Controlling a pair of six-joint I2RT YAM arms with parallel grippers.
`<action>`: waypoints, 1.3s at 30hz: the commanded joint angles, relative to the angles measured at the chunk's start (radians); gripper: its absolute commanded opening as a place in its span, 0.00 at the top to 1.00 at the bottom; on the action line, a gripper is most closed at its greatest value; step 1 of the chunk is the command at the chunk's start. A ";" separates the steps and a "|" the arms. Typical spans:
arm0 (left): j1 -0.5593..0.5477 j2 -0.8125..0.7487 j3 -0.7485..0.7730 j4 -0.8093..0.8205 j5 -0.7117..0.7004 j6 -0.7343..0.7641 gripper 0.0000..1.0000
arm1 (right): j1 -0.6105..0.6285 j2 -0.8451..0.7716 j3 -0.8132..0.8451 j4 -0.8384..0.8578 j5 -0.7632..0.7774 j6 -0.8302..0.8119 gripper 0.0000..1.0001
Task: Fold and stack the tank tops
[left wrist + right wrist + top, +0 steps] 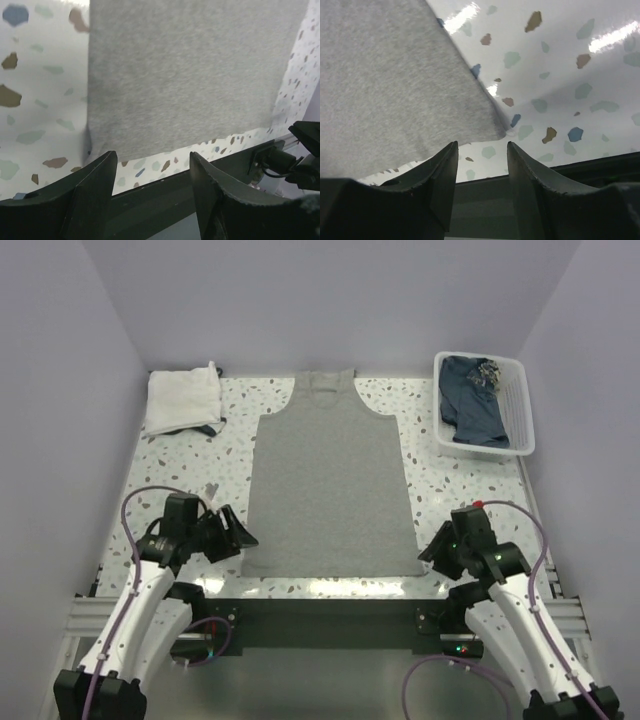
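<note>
The grey tank top (328,480) lies flat and spread out on the speckled table (420,455). Its neck is on the far side from me and its bottom edge is close to me. I will say where each thing is from that grey top.

My left claw (238,535) sits just beside the grey top's near left corner. Its two fingers (95,185) stand apart with nothing between them, so this claw is open and holds nothing. In my left wrist view, that corner lies on the table just past my fingertips. I cannot tell if the left fingertip touches the cloth.

My right claw (435,545) sits just beside the grey top's near right corner. Its fingers (440,175) stand apart too, with only the table showing in the gap. This claw is also open and holds nothing. The corner of the cloth lies just past the tips.

The white tank top (182,398) is a folded bundle, off to the far left of the grey top, near its left shoulder strap. A bit of dark trim peeks out from under it.

A white basket (522,430) stands to the far right of the grey top, near its right shoulder. Some dark blue cloth (468,400) is bunched up inside it
</note>
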 commanded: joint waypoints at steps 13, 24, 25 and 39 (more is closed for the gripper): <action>0.011 0.648 0.564 0.574 -0.169 0.022 0.44 | 0.685 0.677 0.491 0.418 0.315 0.010 0.53; 0.032 1.363 1.173 0.509 -0.243 0.318 0.41 | 0.739 1.023 0.647 0.591 0.294 -0.050 0.55; 0.037 1.396 1.202 0.496 -0.256 0.333 0.41 | 0.753 1.043 0.670 0.581 0.302 -0.059 0.55; 0.040 1.694 1.425 0.507 -0.275 0.439 0.45 | 0.931 1.271 0.914 0.528 0.331 -0.057 0.58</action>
